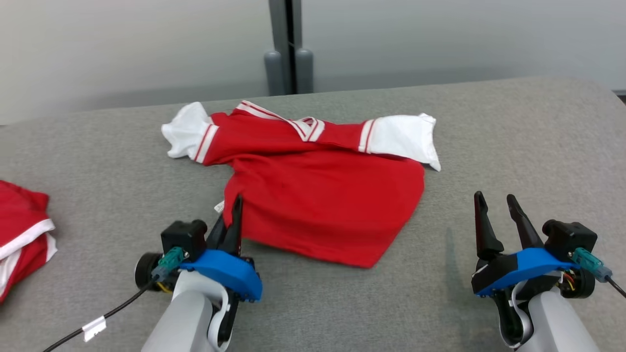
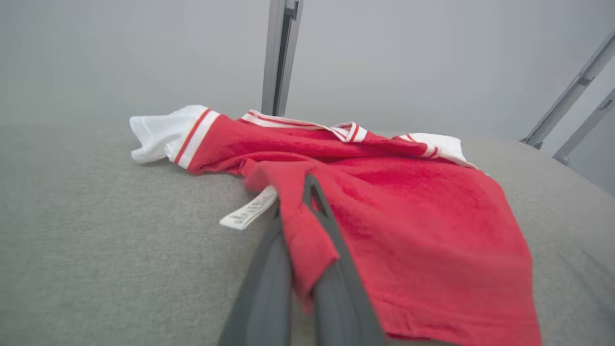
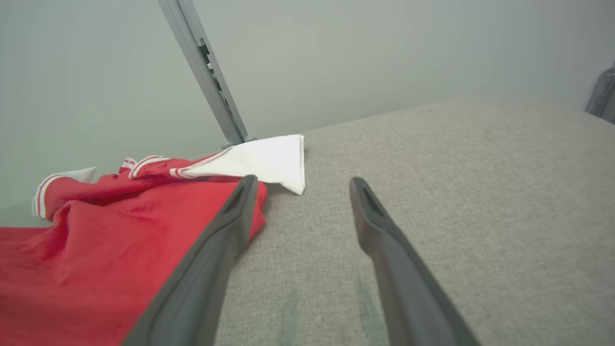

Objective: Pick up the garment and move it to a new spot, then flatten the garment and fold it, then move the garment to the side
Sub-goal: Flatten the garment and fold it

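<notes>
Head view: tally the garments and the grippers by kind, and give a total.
Garments: 2, the red shirt and a second garment, red and white, at the left edge.
Grippers: 2, the left gripper shut on the red shirt's edge, the right gripper open.
Total: 4

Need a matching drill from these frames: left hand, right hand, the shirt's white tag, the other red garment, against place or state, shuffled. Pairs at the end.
Column A
1. left hand
2. right hand
3. tag
4. second garment

Column B
a. open, to the right of the shirt
b. lying at the far left of the table
c. shut on the shirt's near left edge
d. sticking out from the shirt's edge, beside the closed fingers

Pairs: 1-c, 2-a, 3-d, 4-b
</notes>
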Controlling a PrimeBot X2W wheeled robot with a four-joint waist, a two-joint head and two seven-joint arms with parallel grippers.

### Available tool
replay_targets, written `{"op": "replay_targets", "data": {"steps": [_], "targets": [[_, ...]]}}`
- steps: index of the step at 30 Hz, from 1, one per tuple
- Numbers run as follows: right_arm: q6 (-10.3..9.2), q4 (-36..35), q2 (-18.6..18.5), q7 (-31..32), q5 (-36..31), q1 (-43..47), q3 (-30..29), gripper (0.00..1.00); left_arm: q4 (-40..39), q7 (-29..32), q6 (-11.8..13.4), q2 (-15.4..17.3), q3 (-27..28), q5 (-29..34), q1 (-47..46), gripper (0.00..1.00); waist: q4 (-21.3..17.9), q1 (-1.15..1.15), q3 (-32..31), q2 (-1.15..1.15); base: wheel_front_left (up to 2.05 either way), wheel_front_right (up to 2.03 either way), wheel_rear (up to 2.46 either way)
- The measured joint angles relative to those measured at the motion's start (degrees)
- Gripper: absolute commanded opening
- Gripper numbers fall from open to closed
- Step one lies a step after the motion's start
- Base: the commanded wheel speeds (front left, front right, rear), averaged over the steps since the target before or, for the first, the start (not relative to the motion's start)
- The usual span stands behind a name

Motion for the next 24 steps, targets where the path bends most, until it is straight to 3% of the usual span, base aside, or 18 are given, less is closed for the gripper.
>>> {"op": "replay_targets", "data": {"steps": [6,16,24], "targets": [[0.00,0.68,0.03,0.00,0.14,0.88,0.01,1.00,-11.46,-0.01,-0.04,0.02,0.86,0.59,0.92,0.00,2.96,0.00,-1.78,0.00,0.00,0.00,0.00],[0.00,0.54,0.02,0.00,1.07,1.04,1.51,1.00,-10.29,0.00,1.44,1.71,11.06,4.12,2.33,0.00,2.82,-0.01,-2.02,0.00,0.00,0.00,0.00],[0.00,0.70,0.00,0.00,0.60,1.40,0.79,1.00,-15.95,-0.01,-0.91,2.85,14.47,8.36,-3.74,0.00,2.20,0.00,-2.11,0.01,0.00,0.00,0.00]]}}
